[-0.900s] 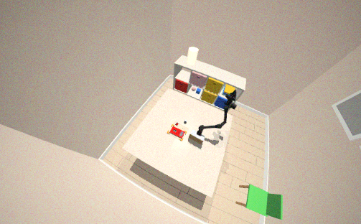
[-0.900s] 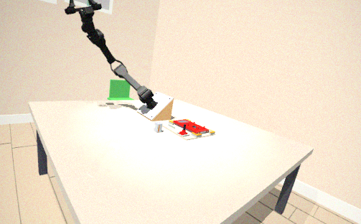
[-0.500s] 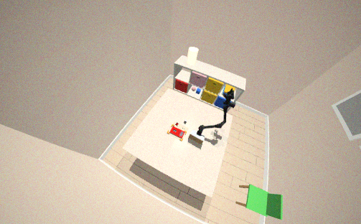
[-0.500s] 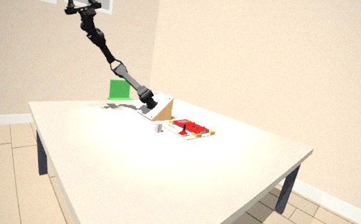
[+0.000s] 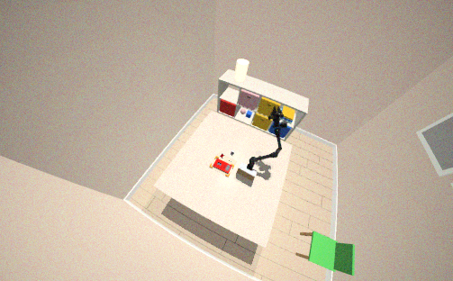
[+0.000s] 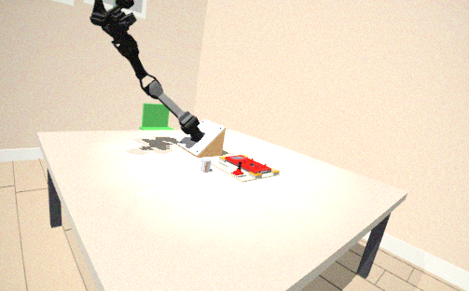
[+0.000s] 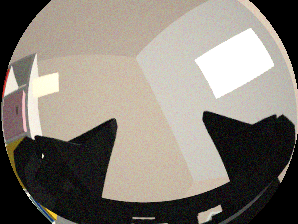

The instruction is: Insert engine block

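Observation:
The red car body (image 5: 220,165) (image 6: 256,166) lies flat on a pale board with yellow-orange pieces at its corners. A grey patch shows in its top, and a small dark area; the opening and rib are too small to make out. A small grey-white block (image 5: 231,153) (image 6: 205,165), which looks like the engine block, stands on the table beside the board, apart from the car body. Its slot side cannot be told. My gripper (image 5: 276,109) (image 7: 161,119) is open and empty, raised high above the table and far from both. In the wrist view only walls and furniture show between the fingers.
A small red piece with a black post (image 5: 221,156) (image 6: 239,172) is beside the car body. The arm stands on a wedge-shaped base (image 5: 246,175) (image 6: 214,144) close to the board. A cube shelf (image 5: 269,87) with coloured bins and a lamp (image 5: 241,68) is behind the table.

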Robot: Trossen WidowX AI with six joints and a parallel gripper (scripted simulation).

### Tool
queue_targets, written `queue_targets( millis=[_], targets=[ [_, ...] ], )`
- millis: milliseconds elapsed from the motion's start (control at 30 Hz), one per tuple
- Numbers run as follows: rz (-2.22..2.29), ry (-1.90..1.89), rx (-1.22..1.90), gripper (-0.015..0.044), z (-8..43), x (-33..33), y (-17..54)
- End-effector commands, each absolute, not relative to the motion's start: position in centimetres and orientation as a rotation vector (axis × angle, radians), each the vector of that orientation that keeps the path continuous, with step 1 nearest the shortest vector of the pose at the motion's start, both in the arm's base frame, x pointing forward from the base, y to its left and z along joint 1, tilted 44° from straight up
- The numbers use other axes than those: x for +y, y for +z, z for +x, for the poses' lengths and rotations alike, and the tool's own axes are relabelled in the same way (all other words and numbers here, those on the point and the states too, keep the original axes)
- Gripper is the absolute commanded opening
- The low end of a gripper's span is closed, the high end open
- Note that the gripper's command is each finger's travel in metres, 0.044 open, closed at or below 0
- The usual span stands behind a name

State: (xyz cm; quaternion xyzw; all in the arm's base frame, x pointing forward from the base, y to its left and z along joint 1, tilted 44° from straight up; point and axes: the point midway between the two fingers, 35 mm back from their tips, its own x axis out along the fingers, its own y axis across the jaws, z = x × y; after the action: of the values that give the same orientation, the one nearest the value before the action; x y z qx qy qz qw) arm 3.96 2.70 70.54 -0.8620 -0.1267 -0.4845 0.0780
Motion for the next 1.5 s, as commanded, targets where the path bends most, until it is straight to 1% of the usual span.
queue_targets(
  millis=[0, 433, 867, 1200, 1467],
  targets=[
    [-2.561, -1.289, -0.358, 0.044, 7.4, 1.8, 69.5],
    [-2.44, -0.83, -0.28, 0.044, 16.9, -0.1, 65.0],
    [-2.288, -0.388, -0.047, 0.044, 26.3, -2.0, 56.9],
    [-2.155, -0.095, 0.182, 0.044, 31.6, -3.0, 48.9],
    [-2.028, 0.112, 0.384, 0.044, 34.4, -3.4, 42.1]
  ],
)
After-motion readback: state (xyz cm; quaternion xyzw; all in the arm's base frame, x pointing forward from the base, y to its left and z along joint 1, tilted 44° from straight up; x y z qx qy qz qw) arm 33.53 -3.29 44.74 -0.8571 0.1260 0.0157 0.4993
